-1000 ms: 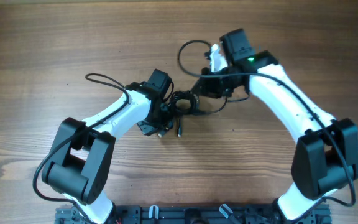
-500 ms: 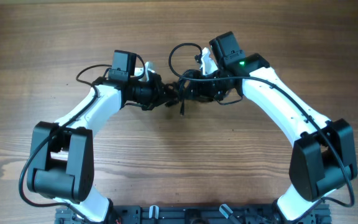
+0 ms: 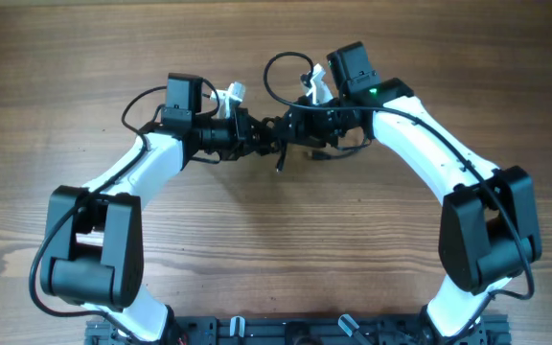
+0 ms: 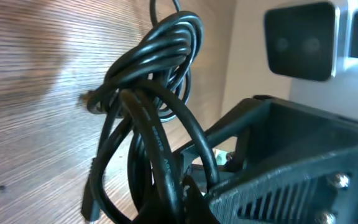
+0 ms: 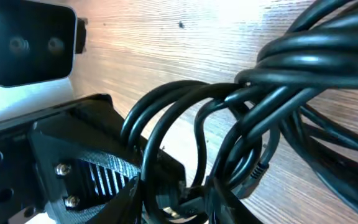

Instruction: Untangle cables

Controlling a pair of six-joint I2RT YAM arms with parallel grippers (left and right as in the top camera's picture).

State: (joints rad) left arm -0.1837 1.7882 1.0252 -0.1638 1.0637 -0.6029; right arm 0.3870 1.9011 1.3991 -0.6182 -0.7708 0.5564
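The knot of thin black rubbery cables (image 3: 278, 146) sits between the two end effectors over the brown wooden table (image 3: 257, 251). The left end effector (image 3: 259, 142) is clenched on its strands; whether the right end effector (image 3: 295, 134) grips or has released, I cannot tell. These look like light, limp, springy cords, so it is best to pinch one strand near a plug (image 3: 279, 169).

Overhead, soft even light keeps the table (image 3: 276, 249) and the cables (image 3: 278, 144) sharp, and the shadows beside the arms (image 3: 151, 168) are faint. At the left wrist, the table left of the cables is brown, with its grain clear. At the right wrist, white glare covers the table above the cables, whose strands carry a sheen.
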